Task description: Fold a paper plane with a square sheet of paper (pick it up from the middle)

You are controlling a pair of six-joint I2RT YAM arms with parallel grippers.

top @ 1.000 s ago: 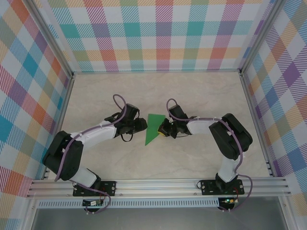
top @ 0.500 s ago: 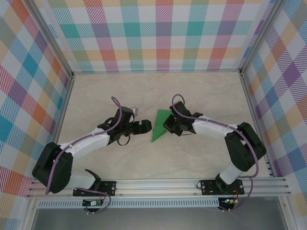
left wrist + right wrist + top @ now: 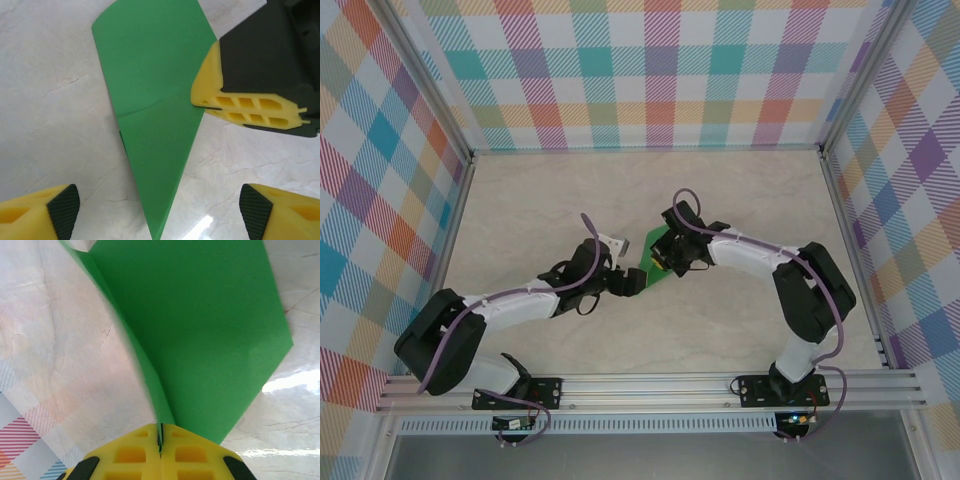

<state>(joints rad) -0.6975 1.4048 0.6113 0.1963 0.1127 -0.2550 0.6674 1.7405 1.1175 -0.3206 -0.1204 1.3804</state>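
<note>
The square sheet of paper is folded into a narrow bright-green dart, the paper plane (image 3: 653,271) (image 3: 152,100), near the middle of the table. My right gripper (image 3: 670,258) (image 3: 161,441) is shut on one long edge of it, and its yellow fingers (image 3: 235,102) pinch the paper from the right in the left wrist view. That edge lifts a little towards the jaws. My left gripper (image 3: 636,282) (image 3: 160,210) stands open at the plane's pointed end. The tip lies between the left fingers (image 3: 62,207), apart from both pads.
The marble-look tabletop (image 3: 550,200) is fenced by metal rails and plaid walls (image 3: 650,70). The two forearms reach inward and meet near the middle. Open tabletop lies behind them and at the front right (image 3: 720,330).
My left gripper has opened and moved right and nearer, up to the plane's tip. The right gripper, still shut on the paper, has carried it slightly up and back.
</note>
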